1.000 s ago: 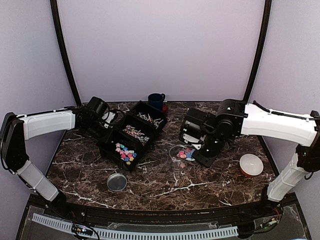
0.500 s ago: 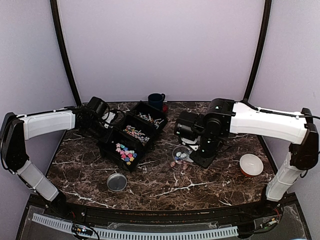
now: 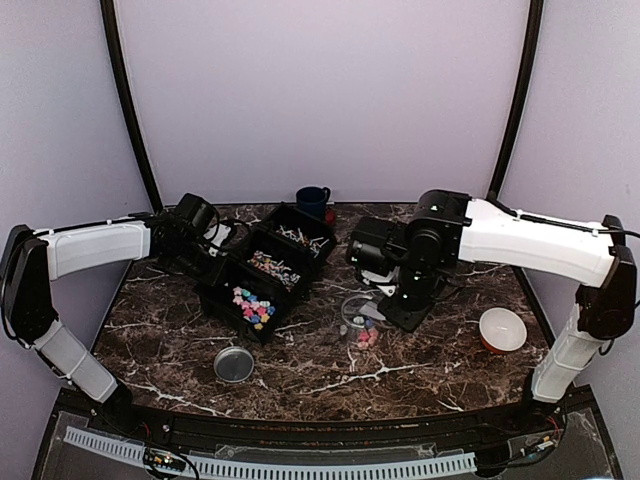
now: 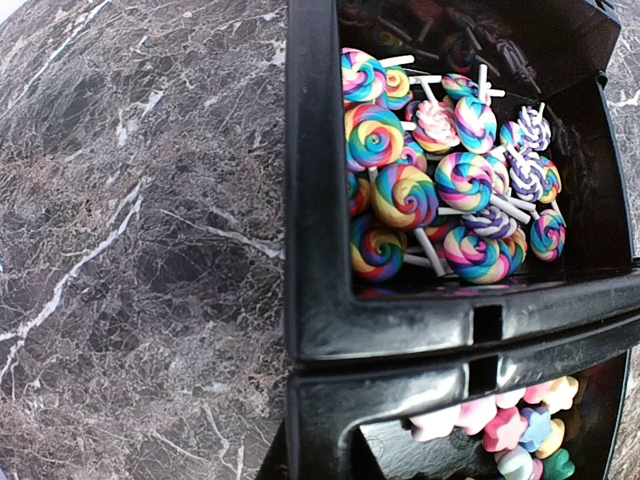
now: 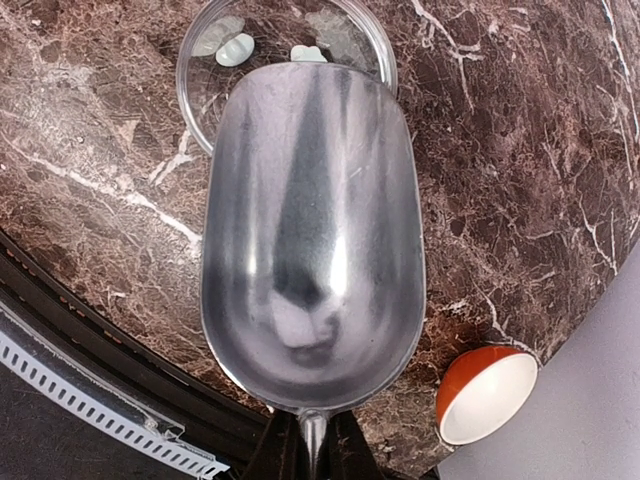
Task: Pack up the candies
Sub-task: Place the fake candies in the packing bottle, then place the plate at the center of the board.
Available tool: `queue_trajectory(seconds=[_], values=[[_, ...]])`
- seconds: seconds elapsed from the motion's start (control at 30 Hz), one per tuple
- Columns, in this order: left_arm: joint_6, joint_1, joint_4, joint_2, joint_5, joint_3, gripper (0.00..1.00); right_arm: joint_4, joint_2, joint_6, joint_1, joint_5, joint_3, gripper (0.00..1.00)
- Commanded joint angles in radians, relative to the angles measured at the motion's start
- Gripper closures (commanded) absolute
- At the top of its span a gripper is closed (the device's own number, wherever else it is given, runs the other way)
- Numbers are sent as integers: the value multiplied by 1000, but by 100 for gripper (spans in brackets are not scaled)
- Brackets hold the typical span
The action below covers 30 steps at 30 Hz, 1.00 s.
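Observation:
A black three-part tray [image 3: 215, 300] holds small multicoloured candies [image 3: 250, 305] in its near part, swirl lollipops [image 4: 430, 190] in the middle and pale stick-like ones [image 3: 298, 235] at the far end. My left gripper [image 3: 212, 268] is shut on the tray's side wall [image 4: 320, 330], one finger on each side. My right gripper [image 5: 312, 452] is shut on the handle of an empty metal scoop [image 5: 310, 230], held above a clear jar [image 5: 200, 60]. The jar [image 3: 352, 303] holds a few candies [image 5: 237, 48].
An orange bowl with a white inside [image 3: 502, 328] stands right of the jar and also shows in the right wrist view [image 5: 485, 395]. A round silver lid [image 3: 233, 363] lies near the front left. A dark blue mug [image 3: 313, 200] stands behind the tray.
My right arm has tilted a little, keeping the scoop over the jar. The left arm and the tray have not moved.

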Motion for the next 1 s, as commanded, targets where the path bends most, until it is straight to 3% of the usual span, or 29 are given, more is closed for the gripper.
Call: queue_trajectory(seconds=[0.0,0.33,0.73,0.97], values=[[-36,12,133,-28,80,47,100,-16,-12,17,-6,25,41,100],[-34,36,187,34,144,32,100,114,-83,-8,-4,171,22,100],[-14,36,188,126,128,36,100,695,-260,-199,-6,215,-274,100],[-10,36,164,144,132,45,87,947,-312,-277,-7,190,-379,100]])
